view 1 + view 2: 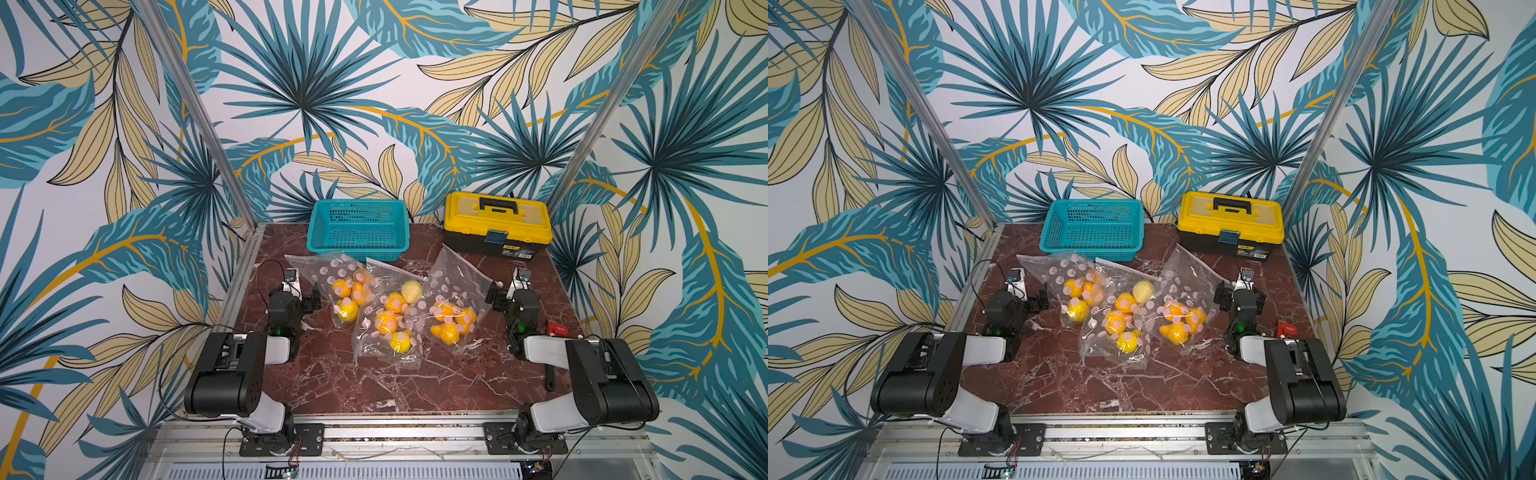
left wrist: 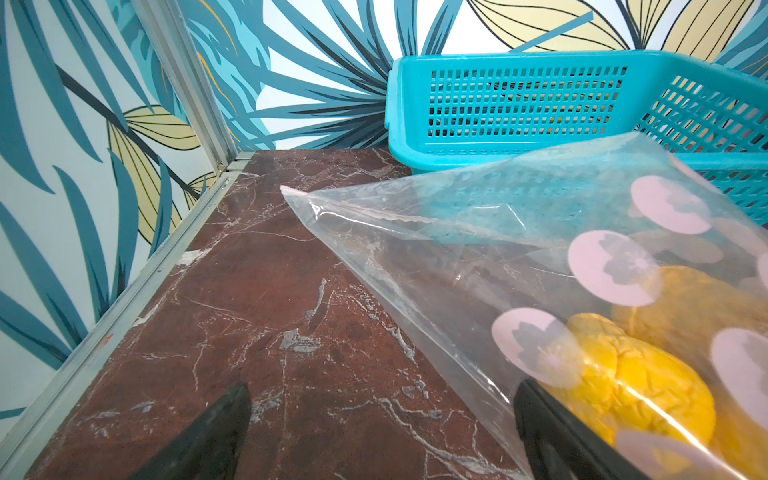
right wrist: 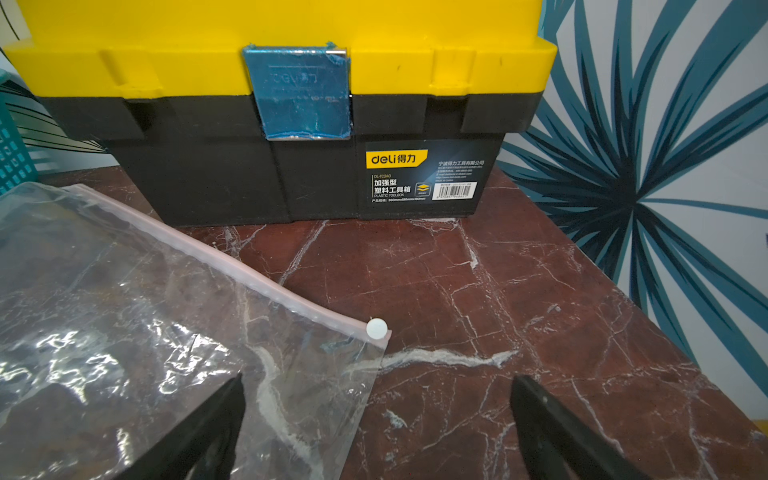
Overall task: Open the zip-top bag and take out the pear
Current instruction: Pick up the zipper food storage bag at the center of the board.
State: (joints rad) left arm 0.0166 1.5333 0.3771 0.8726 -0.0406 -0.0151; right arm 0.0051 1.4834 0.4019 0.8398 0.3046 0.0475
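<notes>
- Three clear zip-top bags with pink dots lie on the marble table (image 1: 374, 386), all just in front of the teal basket (image 1: 358, 226). I take the basket as landmark.
- The left bag (image 1: 332, 286) lies in front of the basket's left half, the middle bag (image 1: 388, 328) further to the front, the right bag (image 1: 455, 303) to the front-right, toward the yellow toolbox (image 1: 496, 222).
- Each bag holds several yellow-orange fruits. Which one is the pear I cannot tell for sure. One pale yellow fruit (image 1: 411, 289) lies near the mouth of the middle bag, straight in front of the basket, and I judge it the likely candidate.
- The left gripper (image 1: 309, 301) rests low beside the left bag; its fingers (image 2: 208, 436) are wide apart and hold nothing.
- The right gripper (image 1: 496, 297) rests beside the right bag, also with fingers (image 3: 552, 432) apart and empty.
- Probably both arms wait at the sides, so that the bags stay free for a first grasp; no opening is begun.
- Only the right wrist view shows the pink zip strip with its white slider (image 3: 377, 328) at the corner of the right bag.
- Only the left wrist view shows the sealed edge of the left bag from close.
- Only the top views show all three bags together.
</notes>
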